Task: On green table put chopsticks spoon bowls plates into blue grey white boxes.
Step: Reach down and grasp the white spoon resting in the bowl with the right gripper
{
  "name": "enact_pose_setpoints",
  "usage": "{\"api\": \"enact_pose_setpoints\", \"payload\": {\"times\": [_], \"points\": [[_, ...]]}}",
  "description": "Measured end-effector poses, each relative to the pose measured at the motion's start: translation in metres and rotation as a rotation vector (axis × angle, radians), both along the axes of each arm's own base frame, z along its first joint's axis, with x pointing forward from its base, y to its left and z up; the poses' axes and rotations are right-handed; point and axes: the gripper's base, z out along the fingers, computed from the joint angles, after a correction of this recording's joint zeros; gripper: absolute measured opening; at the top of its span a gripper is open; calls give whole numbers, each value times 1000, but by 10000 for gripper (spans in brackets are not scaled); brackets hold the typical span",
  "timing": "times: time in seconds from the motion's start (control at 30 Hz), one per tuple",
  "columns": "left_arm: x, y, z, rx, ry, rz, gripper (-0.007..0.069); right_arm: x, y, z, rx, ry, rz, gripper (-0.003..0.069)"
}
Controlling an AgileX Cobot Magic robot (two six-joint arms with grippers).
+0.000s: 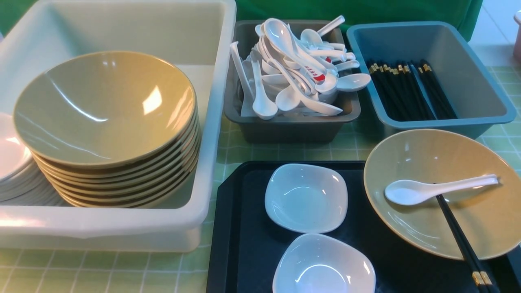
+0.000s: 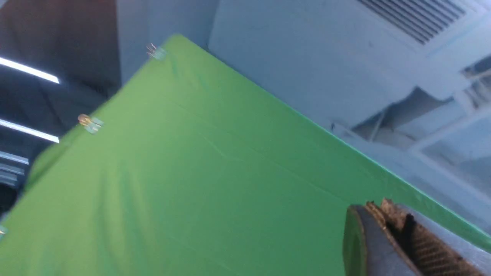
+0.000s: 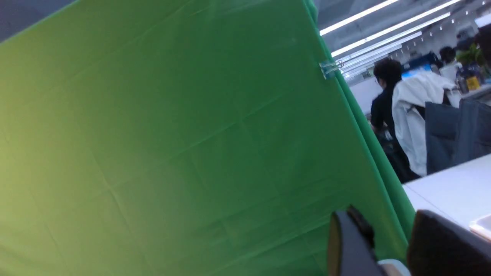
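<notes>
Sorting is looking mostly done. On the table (image 1: 101, 272), the white box (image 1: 215, 122) is holding a tall stack of bowls (image 1: 106, 106) w/ stacked plates (image 1: 12, 162) beside it. The grey box (image 1: 285, 130) is overflowing w/ spoons (image 1: 297, 69), and the blue box (image 1: 468, 81) is carrying a row of chopsticks (image 1: 407, 89).

Waiting on the black tray (image 1: 244, 228): two loose plates (image 1: 306, 197), plus one bowl (image 1: 439, 162) w/ a spoon (image 1: 431, 189) lying in it and a stick pair (image 1: 460, 236) leaning over its near rim.

Neither arm is showing in front view; both wrist cams are facing the green backdrop (image 2: 191, 172). L gripper (image 2: 374, 209) jaws are sitting together, empty. R gripper (image 3: 385, 218) jaws are standing apart, nothing seen btwn tips.

Spoon and sticks are blocking the bowl, so prob. going first; the grey box is offering little room.
</notes>
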Motion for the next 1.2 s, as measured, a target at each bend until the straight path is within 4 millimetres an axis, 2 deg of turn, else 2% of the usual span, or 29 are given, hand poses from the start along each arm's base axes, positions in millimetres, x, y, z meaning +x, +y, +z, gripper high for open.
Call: {"api": "enact_pose_setpoints", "payload": {"times": [0.1, 0.13, 0.17, 0.2, 0.27, 0.37, 0.4, 0.47, 0.53, 0.63, 0.67, 0.73, 0.77, 0.83, 0.93, 1.07, 1.1, 1.2], "points": [[18, -6, 36, 31, 171, -61, -1, 14, 1, 35, -70, 153, -3, 235], [22, -7, 40, 36, 204, -71, -1, 17, 1, 39, -85, 178, -3, 235], [39, -11, 49, 86, 359, -96, -1, 31, 1, 50, -167, 296, -5, 235], [41, -12, 50, 90, 376, -100, -1, 34, 1, 51, -190, 322, -5, 235], [66, -15, 47, 180, 600, -113, -1, 55, 1, 52, -375, 454, -4, 235], [86, -16, 32, 227, 784, -131, -1, 80, 0, 38, -497, 594, 24, 235], [88, -16, 30, 228, 805, -136, -1, 81, 0, 37, -501, 605, 28, 235], [96, -19, 16, 205, 903, -183, -1, 98, 0, 19, -530, 757, 78, 235], [97, -22, 10, 192, 934, -218, -1, 107, 0, 9, -546, 841, 107, 235], [95, -39, -7, 177, 1000, -381, -1, 131, 2, -13, -614, 1064, 224, 235], [95, -40, -7, 184, 1002, -386, -1, 131, 2, -14, -621, 1071, 229, 235], [93, -57, -18, 219, 1056, -540, -1, 150, 9, -22, -748, 1181, 361, 235], [93, -57, -18, 213, 1061, -546, -1, 151, 10, -22, -762, 1187, 373, 235], [93, -72, -23, 285, 1089, -661, -1, 170, 22, -28, -943, 1218, 518, 235], [97, -90, -30, 416, 1089, -791, -1, 196, 44, -38, -1117, 1235, 666, 239], [100, -99, -33, 486, 1082, -847, -1, 213, 58, -50, -1269, 1274, 737, 258], [101, -102, -36, 519, 1080, -871, -1, 223, 63, -59, -1394, 1308, 766, 273], [103, -104, -37, 549, 1072, -885, -1, 238, 67, -78, -1607, 1357, 793, 294]]}}
